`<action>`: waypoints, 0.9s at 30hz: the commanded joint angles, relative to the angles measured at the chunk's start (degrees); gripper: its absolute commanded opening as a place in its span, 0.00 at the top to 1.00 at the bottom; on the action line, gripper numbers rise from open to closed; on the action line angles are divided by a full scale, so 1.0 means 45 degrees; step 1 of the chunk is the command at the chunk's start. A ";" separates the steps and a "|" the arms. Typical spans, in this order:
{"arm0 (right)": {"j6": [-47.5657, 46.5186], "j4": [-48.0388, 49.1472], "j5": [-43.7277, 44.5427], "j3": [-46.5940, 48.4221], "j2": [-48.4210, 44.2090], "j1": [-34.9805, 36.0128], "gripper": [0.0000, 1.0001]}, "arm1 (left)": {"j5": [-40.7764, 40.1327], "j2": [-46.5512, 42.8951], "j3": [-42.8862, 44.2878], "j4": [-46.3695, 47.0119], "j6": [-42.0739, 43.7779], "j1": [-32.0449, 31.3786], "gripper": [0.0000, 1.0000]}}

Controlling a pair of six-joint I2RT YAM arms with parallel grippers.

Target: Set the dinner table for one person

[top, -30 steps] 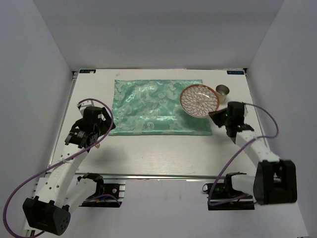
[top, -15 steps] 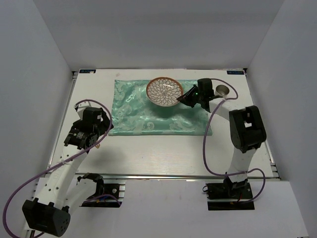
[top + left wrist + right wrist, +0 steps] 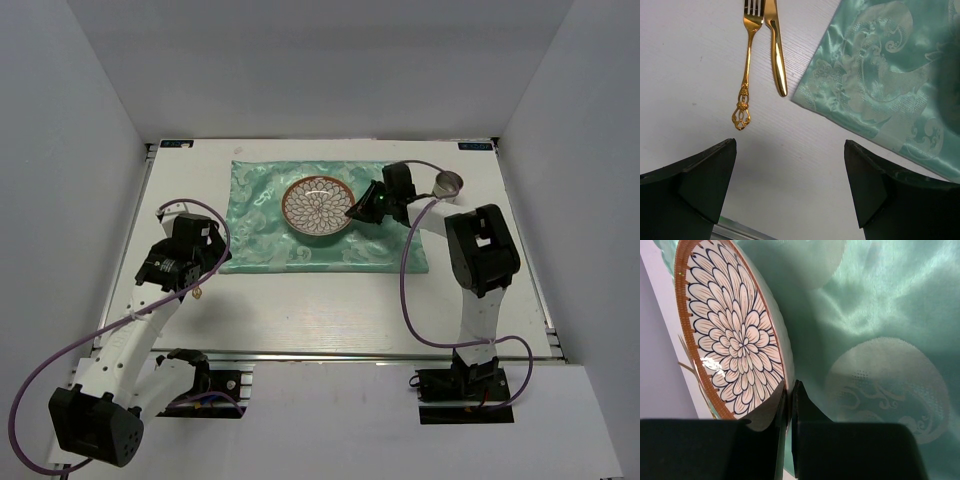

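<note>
A flower-patterned plate with a brown rim (image 3: 317,207) sits over the middle of the mint-green cloth (image 3: 265,240) on the white dinner table (image 3: 330,310). My right gripper (image 3: 362,210) is shut on the plate's right rim; the right wrist view shows the plate (image 3: 735,335) pinched between the jaws, above the cloth (image 3: 880,340). My left gripper (image 3: 190,285) is open and empty over the table's left side. A gold fork (image 3: 746,75) and gold knife (image 3: 776,50) lie side by side on the bare table just left of the cloth's corner (image 3: 880,85).
A small metal cup (image 3: 449,184) stands at the back right, beside the cloth. A metal rail (image 3: 330,353) runs along the near edge. White walls surround the table.
My right gripper has carried the plate from the cloth's back right corner leftward to its middle. The left arm has barely moved.
</note>
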 commanded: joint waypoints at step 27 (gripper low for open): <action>-0.0466 0.2527 -0.1071 -0.0361 -0.0311 -0.0192 1.00 | 0.0629 -0.0012 0.0254 0.0486 0.0538 0.0064 0.02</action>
